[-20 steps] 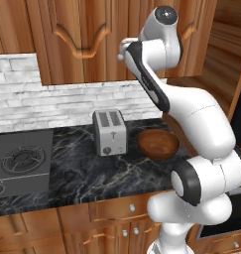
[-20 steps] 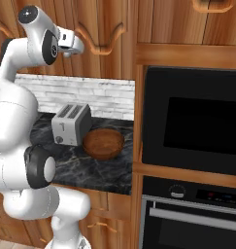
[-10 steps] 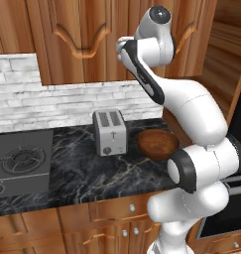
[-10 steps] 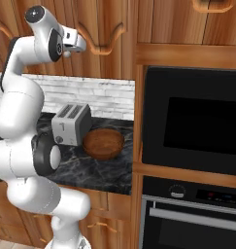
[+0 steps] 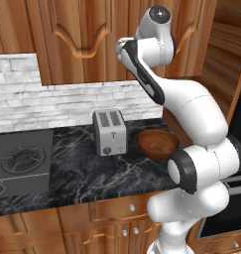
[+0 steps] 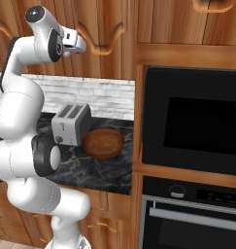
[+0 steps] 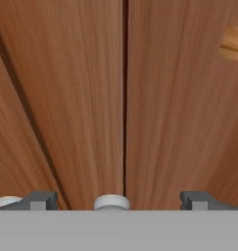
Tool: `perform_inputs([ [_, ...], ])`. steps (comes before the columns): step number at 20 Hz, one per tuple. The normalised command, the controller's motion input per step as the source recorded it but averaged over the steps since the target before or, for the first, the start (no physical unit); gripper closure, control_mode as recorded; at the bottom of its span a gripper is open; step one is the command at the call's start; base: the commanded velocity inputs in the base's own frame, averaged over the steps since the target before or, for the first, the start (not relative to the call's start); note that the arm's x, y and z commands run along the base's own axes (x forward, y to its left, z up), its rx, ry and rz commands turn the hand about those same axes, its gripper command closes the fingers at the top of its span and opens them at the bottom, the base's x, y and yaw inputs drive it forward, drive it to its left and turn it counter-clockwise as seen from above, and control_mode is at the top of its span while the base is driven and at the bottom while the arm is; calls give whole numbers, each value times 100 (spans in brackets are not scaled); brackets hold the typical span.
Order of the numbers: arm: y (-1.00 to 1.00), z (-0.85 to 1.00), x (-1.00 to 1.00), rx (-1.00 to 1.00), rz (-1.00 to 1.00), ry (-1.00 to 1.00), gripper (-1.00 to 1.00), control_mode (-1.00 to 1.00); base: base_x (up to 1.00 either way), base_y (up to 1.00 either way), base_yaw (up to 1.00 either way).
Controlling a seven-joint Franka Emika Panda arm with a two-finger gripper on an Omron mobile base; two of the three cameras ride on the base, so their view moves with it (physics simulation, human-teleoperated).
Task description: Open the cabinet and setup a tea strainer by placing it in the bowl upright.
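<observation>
The cabinet (image 5: 87, 34) (image 6: 114, 29) is shut; in the hand view the seam between its two doors (image 7: 124, 98) runs straight up the middle. My gripper (image 7: 119, 201) (image 5: 122, 47) (image 6: 82, 46) is open right in front of the doors, and a round silver knob (image 7: 110, 202) sits between its fingertips (image 7: 39, 200), untouched. A second knob (image 7: 5, 201) is just outside the left fingertip. The dark brown wooden bowl (image 5: 157, 144) (image 6: 103, 143) sits on the black marble counter (image 5: 82, 173), to the right of the toaster. The tea strainer is hidden.
A silver toaster (image 5: 109, 132) (image 6: 71, 124) stands on the counter left of the bowl. A gas stove (image 5: 20, 161) lies at the left end. A built-in black oven (image 6: 192, 126) fills the wall on the right. Low drawers (image 5: 112, 211) run under the counter.
The arm has drawn itself more upright and the hand has edged a little closer to the cabinet doors. The jaws stay open.
</observation>
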Motion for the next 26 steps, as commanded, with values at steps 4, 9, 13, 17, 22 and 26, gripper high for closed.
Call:
perform_inputs([
  [4, 0, -11, 0, 0, 0, 0, -100, -100, 0, 0, 0],
  [9, 1, -7, 0, 0, 0, 0, -100, -100, 0, 0, 0],
  [13, 1, -14, 0, 0, 0, 0, -100, -100, 0, 0, 0],
  [17, 0, -2, 0, 0, 0, 0, -100, -100, 0, 0, 0],
  [22, 0, 0, 0, 0, 0, 0, 100, -100, 0, 0, 0],
  [26, 0, 0, 0, 0, 0, 0, 100, -100, 0, 0, 0],
])
